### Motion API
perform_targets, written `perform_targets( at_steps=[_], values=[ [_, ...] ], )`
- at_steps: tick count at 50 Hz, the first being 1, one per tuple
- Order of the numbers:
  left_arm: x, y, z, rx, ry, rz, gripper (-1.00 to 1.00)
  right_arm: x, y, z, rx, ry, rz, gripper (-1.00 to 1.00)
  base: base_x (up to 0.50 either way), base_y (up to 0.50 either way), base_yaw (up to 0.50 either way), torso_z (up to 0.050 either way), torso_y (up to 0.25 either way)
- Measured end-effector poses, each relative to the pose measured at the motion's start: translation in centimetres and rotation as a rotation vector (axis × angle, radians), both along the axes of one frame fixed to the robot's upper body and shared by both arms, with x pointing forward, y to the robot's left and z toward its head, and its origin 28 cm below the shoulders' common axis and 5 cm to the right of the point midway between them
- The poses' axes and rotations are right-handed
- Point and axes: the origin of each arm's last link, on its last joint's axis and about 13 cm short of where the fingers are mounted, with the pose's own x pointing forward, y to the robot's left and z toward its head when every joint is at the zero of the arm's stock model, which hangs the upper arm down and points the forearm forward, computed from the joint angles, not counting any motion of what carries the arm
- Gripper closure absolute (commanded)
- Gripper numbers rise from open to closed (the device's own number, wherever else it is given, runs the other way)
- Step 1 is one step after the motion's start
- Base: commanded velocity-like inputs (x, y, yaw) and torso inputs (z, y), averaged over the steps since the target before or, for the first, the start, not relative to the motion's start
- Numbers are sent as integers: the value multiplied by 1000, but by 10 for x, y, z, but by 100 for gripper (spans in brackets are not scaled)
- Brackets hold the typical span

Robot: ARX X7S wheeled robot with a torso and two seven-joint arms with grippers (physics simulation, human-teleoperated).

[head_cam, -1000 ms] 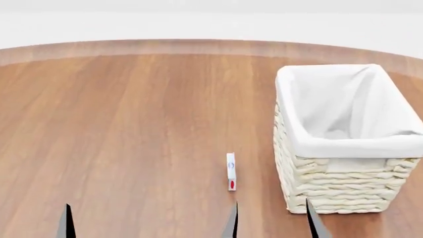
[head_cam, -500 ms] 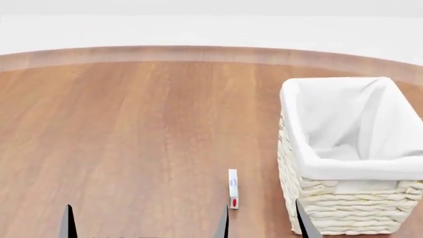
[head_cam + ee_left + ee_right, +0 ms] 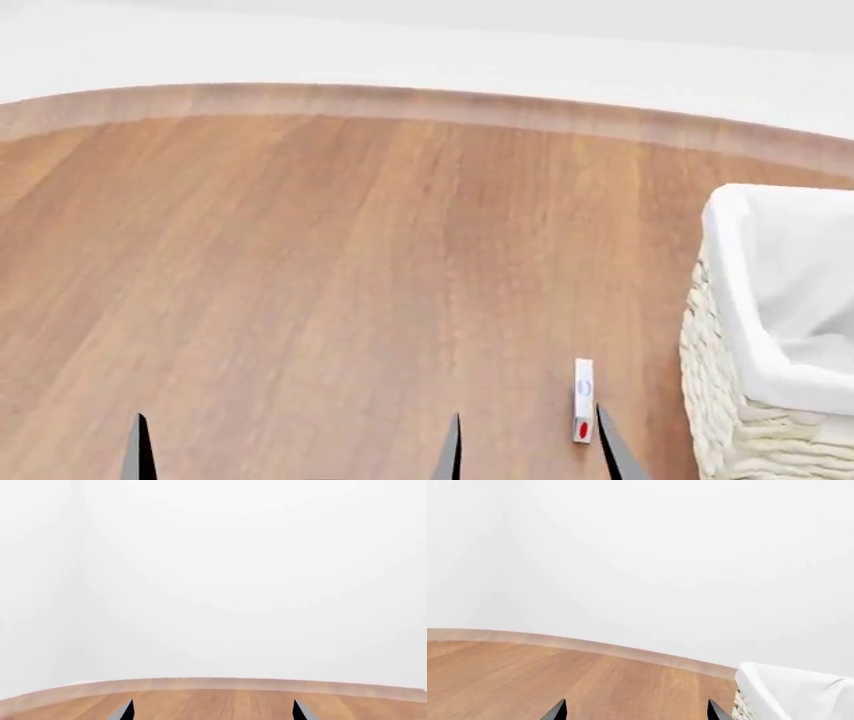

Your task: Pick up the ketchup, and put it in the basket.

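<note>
Ketchup: nothing can be identified as it for sure in any of the three views, so its place cannot be told.
Basket (image 3: 774, 330): pale woven wicker with a white cloth liner folded over the rim; it stands at the right edge of the head view, cut off by the frame. A corner of its liner and a strip of wicker also show in the right wrist view (image 3: 790, 692).
Loose item: a thin white thing with a red mark at its near end and a faint blue mark above that, lying on the wood just left of the basket, apart from it.
Surface (image 3: 294, 280): brown wood grain with a curved far edge and a paler rim band; a plain white background lies beyond it. The same curved edge shows in the left wrist view (image 3: 213, 700) and the right wrist view (image 3: 560, 675).
Left gripper (image 3: 212, 711): only two dark fingertips show at the bottom of its own wrist view, set well apart, nothing between them; the jaws are spread. In the head view (image 3: 294, 450) only thin tips show, at the lower edge.
Right gripper (image 3: 635, 711): two dark fingertips show at the bottom of its wrist view, also spread wide with bare wood between them. In the head view one tip (image 3: 614, 450) rises just beside the thin white thing, between it and the basket.
Contact: neither gripper touches the thin white thing or the basket.
</note>
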Motion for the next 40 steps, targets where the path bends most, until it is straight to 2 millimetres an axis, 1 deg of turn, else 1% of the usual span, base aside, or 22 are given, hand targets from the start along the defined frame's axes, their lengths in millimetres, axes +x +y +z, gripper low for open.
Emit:
perform_targets(
  at_steps=[15,22,30,40],
  values=[
    [-1,1,0,-11,8,-4,-100,0,0,-1,-2,-8,-22,-100,0,0,0,0,0],
    [-2,10,3,-19,6,-1,-100,0,1,-2,-6,-6,-14,-100,0,0,0,0,0],
    [-17,23,-1,-1,23,6,-100,0,2,-4,-7,0,-4,-100,0,0,0,0,0],
    [-44,37,-8,6,88,22,-100,1,3,-9,-5,12,4,-100,0,0,0,0,0]
  ],
)
